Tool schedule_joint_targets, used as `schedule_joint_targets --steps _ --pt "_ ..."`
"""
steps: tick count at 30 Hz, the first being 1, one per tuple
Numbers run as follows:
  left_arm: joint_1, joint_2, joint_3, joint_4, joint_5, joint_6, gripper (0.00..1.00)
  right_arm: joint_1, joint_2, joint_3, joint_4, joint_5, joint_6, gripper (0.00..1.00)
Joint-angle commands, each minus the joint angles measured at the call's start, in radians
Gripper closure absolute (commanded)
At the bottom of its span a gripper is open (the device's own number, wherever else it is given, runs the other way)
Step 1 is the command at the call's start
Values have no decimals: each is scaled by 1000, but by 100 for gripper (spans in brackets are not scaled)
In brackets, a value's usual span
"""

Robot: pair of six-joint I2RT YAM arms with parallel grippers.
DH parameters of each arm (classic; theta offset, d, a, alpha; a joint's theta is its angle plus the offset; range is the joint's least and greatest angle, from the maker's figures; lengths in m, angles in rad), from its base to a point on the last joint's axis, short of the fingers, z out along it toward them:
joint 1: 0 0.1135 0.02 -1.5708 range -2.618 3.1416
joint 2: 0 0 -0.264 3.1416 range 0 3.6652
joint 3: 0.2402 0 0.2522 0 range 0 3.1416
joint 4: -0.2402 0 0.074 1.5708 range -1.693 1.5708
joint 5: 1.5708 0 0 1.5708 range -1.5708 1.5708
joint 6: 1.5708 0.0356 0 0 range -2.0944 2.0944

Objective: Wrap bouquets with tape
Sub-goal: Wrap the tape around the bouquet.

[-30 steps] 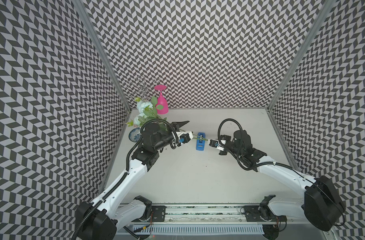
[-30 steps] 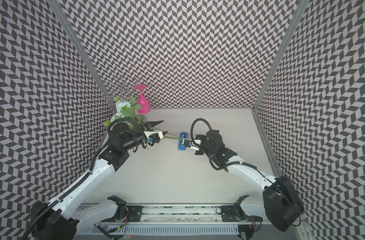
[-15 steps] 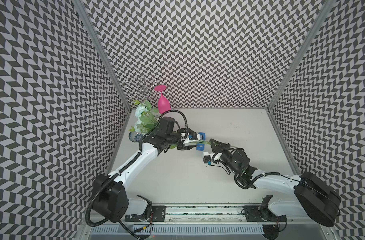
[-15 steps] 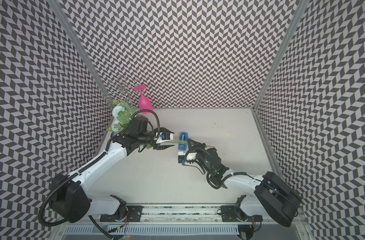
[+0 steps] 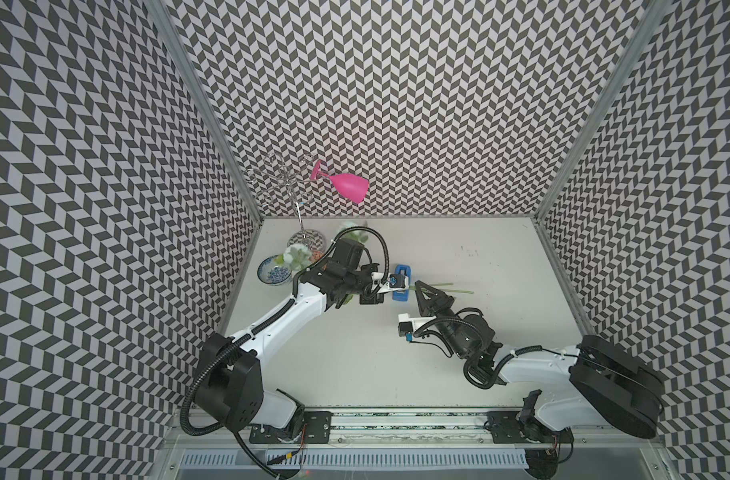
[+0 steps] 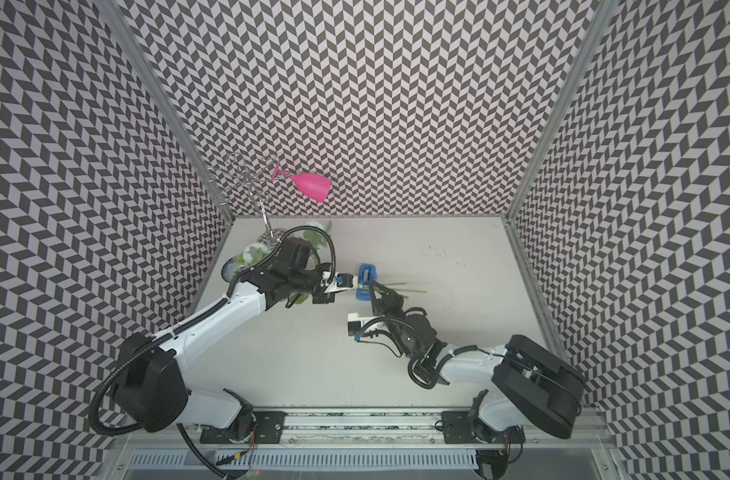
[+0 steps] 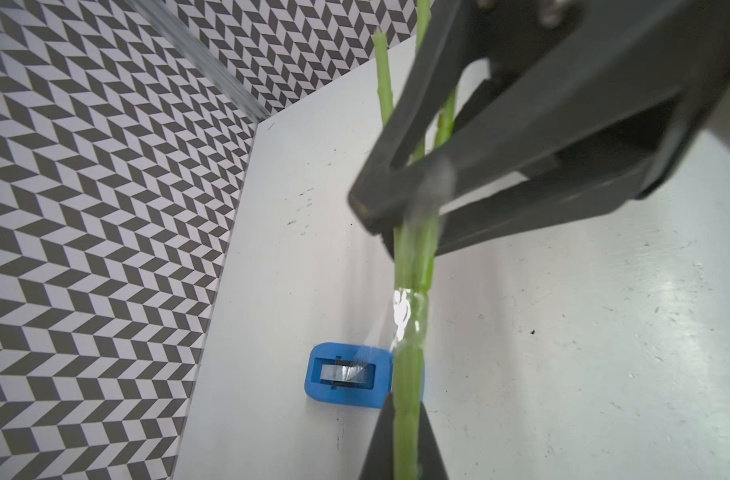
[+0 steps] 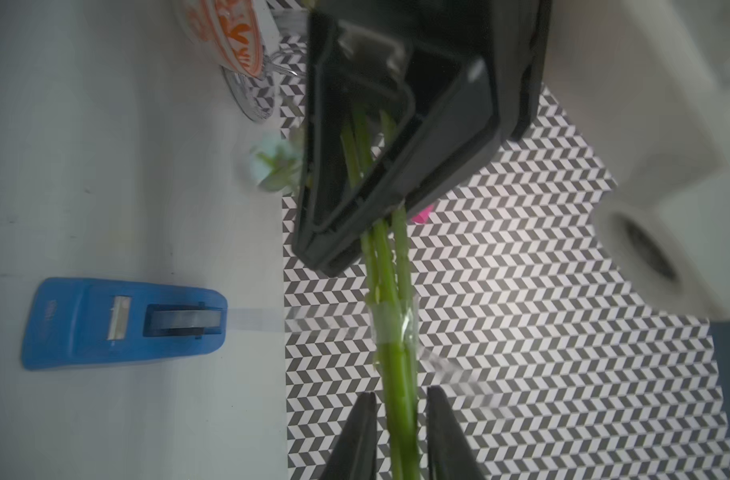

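Observation:
The bouquet has pale blooms (image 5: 294, 254) at the left by the bowls and thin green stems (image 5: 458, 289) running right across the table. My left gripper (image 7: 404, 415) is shut on the stems (image 7: 411, 270), right beside the blue tape dispenser (image 5: 401, 282). Clear tape (image 8: 392, 324) is wound round the stems, and a strip (image 8: 255, 320) still runs from it back to the dispenser (image 8: 122, 322). My right gripper (image 8: 400, 395) is open, one finger on each side of the stems with a gap on both sides; in a top view it (image 5: 420, 291) sits just right of the dispenser.
A pink goblet (image 5: 346, 187) hangs from a wire rack (image 5: 288, 178) in the back left corner. A blue-patterned bowl (image 5: 273, 272) and an orange-patterned bowl (image 8: 226, 33) stand by the left wall. Patterned walls close in three sides.
My left gripper has closed on the stems and my right gripper's jaws have parted from them. The right arm has turned its gripper almost on the spot.

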Motion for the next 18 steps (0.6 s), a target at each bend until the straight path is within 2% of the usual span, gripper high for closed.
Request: schedule_joint_targets --steps 1,2,5,7,8,10,12,13,15,18 --pt "18 -40 -35 103 -49 -2 100 41 -147 91 -351 -28 278 51" --pt "19 -44 -41 118 -57 -2 100 48 -187 104 -425 -46 353 45" --pt "19 -54 -63 172 -98 0 100 46 -318 157 -687 -135 575 40" --pt "16 -70 -82 205 -124 3 100 20 -401 227 -852 -214 772 37" --pt "13 -78 -94 225 -143 3 100 -13 -432 259 -908 -274 838 36" --pt "-7 -106 -131 279 -205 24 100 -124 -489 328 -930 -357 1087 27" --pt "-41 -137 -178 343 -310 54 100 -263 -486 418 -992 -545 1220 27" --pt "-68 -154 -199 363 -378 80 100 -312 -454 492 -1060 -614 1256 26" --pt "-104 -199 -258 452 -477 88 100 -371 -366 646 -1207 -662 1312 25" --pt "-123 -283 -358 583 -521 101 100 -414 -190 876 -1471 -753 1265 22"
